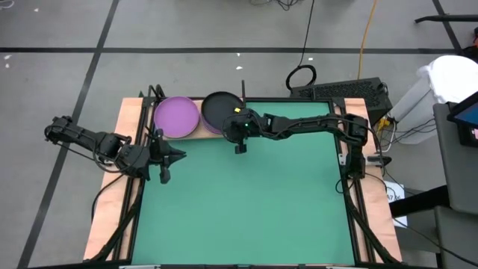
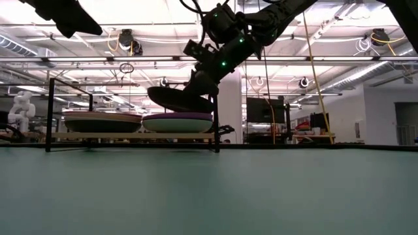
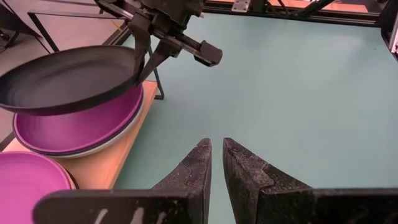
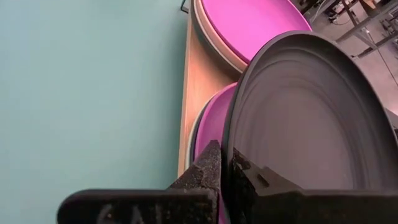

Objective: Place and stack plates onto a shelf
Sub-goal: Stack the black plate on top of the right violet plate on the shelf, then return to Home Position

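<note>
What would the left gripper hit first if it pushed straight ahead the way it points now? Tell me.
Probably nothing on the table: the left gripper, fingers nearly closed, points over bare green mat. The black plate held by the right gripper and the shelf lie off to one side, though depth is hard to judge.

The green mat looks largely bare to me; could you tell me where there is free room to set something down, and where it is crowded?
The green mat is bare from the wooden shelf to the near edge, between both arms. The crowding is at the shelf: two plate stacks fill it, the left topped by a round purple plate, and the right gripper holds a dark round plate tilted above the right stack. The left gripper waits beside the shelf.
</note>
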You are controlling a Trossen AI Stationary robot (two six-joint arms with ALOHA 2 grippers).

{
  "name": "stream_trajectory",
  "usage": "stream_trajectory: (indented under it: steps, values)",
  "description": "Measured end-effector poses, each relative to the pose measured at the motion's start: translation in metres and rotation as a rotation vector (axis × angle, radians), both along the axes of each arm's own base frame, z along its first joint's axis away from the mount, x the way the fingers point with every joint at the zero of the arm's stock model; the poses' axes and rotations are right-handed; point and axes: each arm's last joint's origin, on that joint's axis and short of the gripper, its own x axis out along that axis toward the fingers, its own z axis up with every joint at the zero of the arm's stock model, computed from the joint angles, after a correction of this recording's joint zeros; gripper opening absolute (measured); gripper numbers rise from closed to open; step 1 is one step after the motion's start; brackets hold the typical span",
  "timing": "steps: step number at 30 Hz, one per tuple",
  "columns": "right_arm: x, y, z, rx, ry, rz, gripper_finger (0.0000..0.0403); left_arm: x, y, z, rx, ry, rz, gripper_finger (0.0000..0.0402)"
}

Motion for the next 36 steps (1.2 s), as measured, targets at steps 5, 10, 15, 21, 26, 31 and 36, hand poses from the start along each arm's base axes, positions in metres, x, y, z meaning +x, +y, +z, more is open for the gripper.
stream_trajectory:
  steps: [5,10,15,21,26,31,36]
  values:
    - [-0.001,-0.003,0.0,0.0,0.0,-0.006,0.0003,0.0,0.0,0.0,0.0,0.0,0.0,0.0049]
    - [-0.001,-0.002,0.0,0.0,0.0,-0.005,0.0019,0.0,0.0,0.0,-0.001,0.0,0.0,0.0049]
    - [0.0,-0.002,0.0,0.015,-0.006,-0.011,0.0046,0.0,0.0,0.0,-0.001,0.0,0.0,0.0049]
    - [0.0,-0.002,0.001,0.022,-0.024,-0.018,0.0071,0.0,0.0,0.0,-0.002,0.0,0.001,0.0049]
    - [0.002,-0.002,0.003,0.05,-0.053,-0.036,0.0093,0.0,0.0,0.0,-0.001,0.005,0.0,0.0049]
    - [0.002,0.008,0.013,0.072,-0.096,-0.032,0.0118,-0.001,0.0,-0.001,0.004,0.012,0.0,0.0049]
    - [-0.006,0.031,0.04,0.108,-0.134,0.036,0.0118,0.002,-0.001,-0.004,0.04,0.001,-0.01,0.0049]
